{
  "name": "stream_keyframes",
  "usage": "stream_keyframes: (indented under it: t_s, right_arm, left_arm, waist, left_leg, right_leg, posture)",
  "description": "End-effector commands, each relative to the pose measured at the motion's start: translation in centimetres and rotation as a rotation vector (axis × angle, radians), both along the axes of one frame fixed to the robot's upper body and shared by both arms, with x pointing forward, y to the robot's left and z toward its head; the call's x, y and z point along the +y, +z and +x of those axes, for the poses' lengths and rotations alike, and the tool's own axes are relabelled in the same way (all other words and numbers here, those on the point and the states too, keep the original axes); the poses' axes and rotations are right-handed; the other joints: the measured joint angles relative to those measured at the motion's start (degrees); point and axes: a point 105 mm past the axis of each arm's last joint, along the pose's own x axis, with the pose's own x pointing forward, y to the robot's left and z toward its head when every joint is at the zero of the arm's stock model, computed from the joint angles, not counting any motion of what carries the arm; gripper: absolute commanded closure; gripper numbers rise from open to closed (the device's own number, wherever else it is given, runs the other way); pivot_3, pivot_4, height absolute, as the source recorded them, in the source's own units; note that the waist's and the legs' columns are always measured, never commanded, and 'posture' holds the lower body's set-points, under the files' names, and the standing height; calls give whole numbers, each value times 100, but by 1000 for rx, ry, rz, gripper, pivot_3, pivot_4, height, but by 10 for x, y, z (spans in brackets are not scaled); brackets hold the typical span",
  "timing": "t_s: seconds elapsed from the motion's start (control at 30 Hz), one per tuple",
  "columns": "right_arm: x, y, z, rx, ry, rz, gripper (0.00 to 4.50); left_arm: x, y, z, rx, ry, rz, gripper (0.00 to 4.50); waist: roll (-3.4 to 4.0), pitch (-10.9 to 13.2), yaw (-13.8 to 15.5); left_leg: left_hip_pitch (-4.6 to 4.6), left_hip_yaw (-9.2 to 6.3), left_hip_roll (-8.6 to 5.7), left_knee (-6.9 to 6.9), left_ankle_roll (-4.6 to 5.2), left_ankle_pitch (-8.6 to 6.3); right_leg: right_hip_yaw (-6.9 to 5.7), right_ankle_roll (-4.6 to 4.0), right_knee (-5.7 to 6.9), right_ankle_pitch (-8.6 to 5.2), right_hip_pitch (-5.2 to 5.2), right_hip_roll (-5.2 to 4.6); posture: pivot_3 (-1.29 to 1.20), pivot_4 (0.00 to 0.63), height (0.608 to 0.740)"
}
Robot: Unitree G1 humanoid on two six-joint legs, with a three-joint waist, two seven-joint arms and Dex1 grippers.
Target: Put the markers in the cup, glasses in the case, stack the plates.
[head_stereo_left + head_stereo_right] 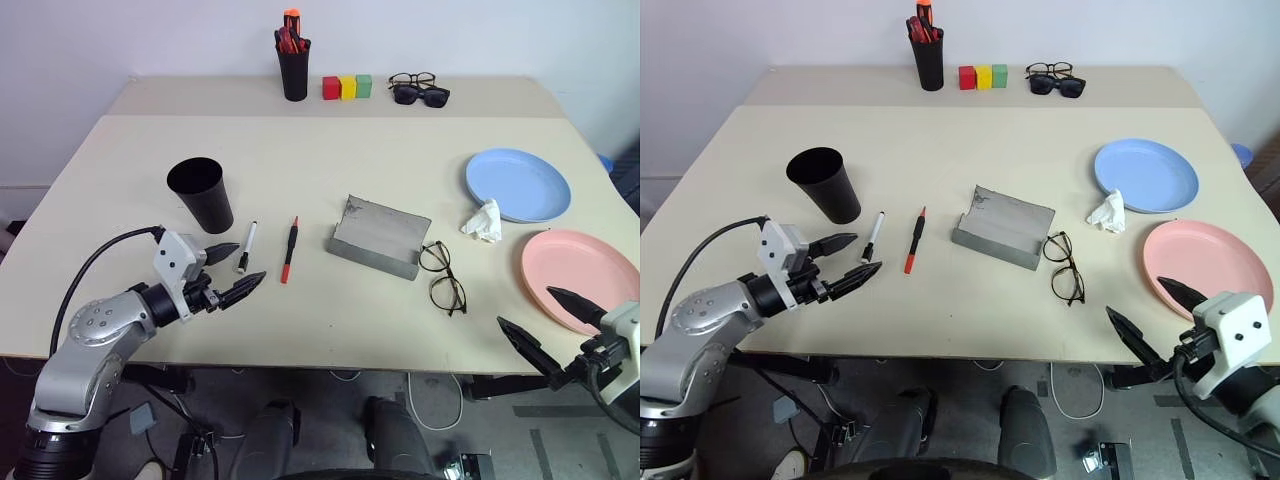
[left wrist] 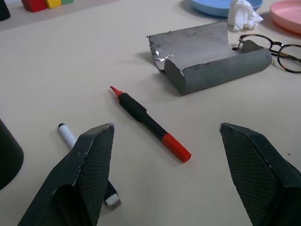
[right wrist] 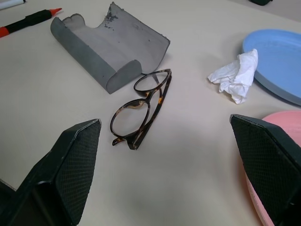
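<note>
our left gripper (image 1: 232, 268) hovers part open by the white marker (image 1: 245, 246) and red marker (image 1: 290, 250), beside the cup (image 1: 202, 193). right gripper (image 1: 548, 322) spread wide near the pink plate (image 1: 585, 275); blue plate (image 1: 518, 183) apart. glasses (image 1: 441, 277) touch the open case (image 1: 377, 237). no readable lettering.

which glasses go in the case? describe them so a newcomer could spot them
Start at the open grey case mid-table. The glasses lie folded on the table just beside its end nearer the pink plate. Round tortoiseshell rims and clear lenses; the sunglasses and thick-framed pair sit at the far edge.
</note>
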Motion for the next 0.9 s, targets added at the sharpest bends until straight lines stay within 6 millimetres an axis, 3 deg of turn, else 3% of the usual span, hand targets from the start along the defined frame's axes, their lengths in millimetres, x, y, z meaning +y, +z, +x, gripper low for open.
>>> stream_keyframes:
  t_s: [0.03,0.3,0.9]
  right_arm:
    - [4,8,0,-32,17,-19,0]
    - [-2,8,-1,-32,14,-18,0]
    - [4,9,2,-34,25,-16,0]
  left_arm:
    - [-7,9,-4,-52,-28,2,835]
    - [-8,9,-3,-58,-28,-1,835]
    - [-8,9,-2,-60,-25,-4,835]
  waist:
    - [0,0,-2]
    - [0,0,-1]
    - [0,0,-2]
  left_leg:
    - [0,0,0,1,0,0]
    - [1,0,0,14,0,0]
    - [1,0,1,23,0,0]
  right_leg:
    - [0,0,0,0,0,0]
    - [0,4,9,-2,4,1]
    - [0,1,13,1,5,2]
  posture:
    - [0,150,740]
    - [0,150,740]
    - [0,150,740]
